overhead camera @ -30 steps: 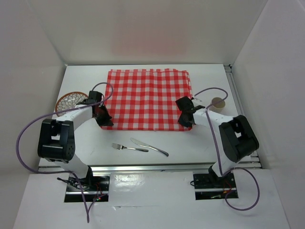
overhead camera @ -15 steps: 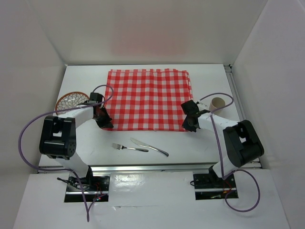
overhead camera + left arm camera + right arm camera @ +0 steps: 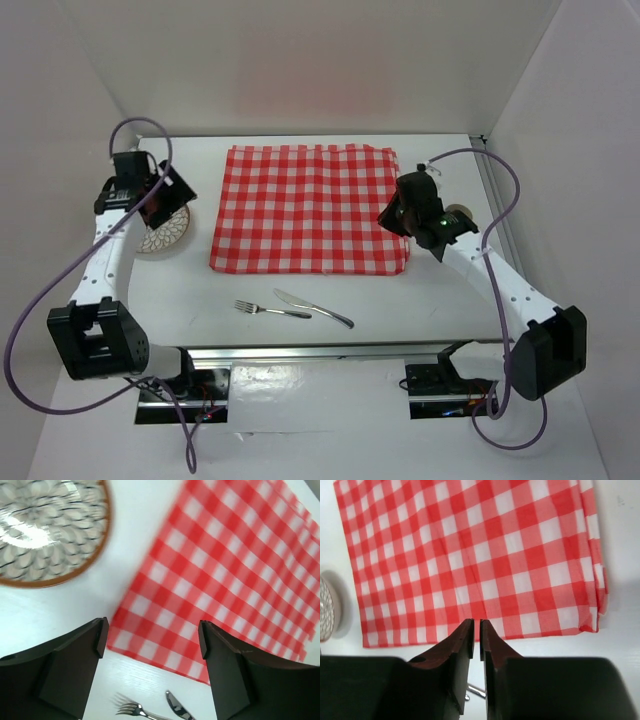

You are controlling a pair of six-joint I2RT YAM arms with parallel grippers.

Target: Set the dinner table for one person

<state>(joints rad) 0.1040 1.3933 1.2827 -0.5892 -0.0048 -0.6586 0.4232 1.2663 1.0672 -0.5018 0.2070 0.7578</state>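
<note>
The red-and-white checked cloth (image 3: 305, 208) lies flat in the middle of the white dinner table (image 3: 200, 290). My left gripper (image 3: 160, 195) hovers over a patterned plate with a brown rim (image 3: 168, 232) at the far left; in the left wrist view my left gripper (image 3: 152, 640) is wide open and empty, with the plate (image 3: 45, 530) up left and the cloth (image 3: 225, 570) ahead. My right gripper (image 3: 405, 205) hangs above the cloth's right edge. In the right wrist view my right gripper (image 3: 476, 625) shows only a narrow slit between its fingers and holds nothing above the cloth (image 3: 470, 555).
A fork (image 3: 258, 308) and a knife (image 3: 313, 308) lie side by side near the front of the table, below the cloth. A tan cup (image 3: 460, 212) stands right of the cloth, partly hidden by the right arm. White walls enclose the table on three sides.
Both grippers have left the cloth's near corners. The left arm swung out and back over the plate and opened wide. The right arm rose over the cloth's right edge, its jaws parting slightly.
</note>
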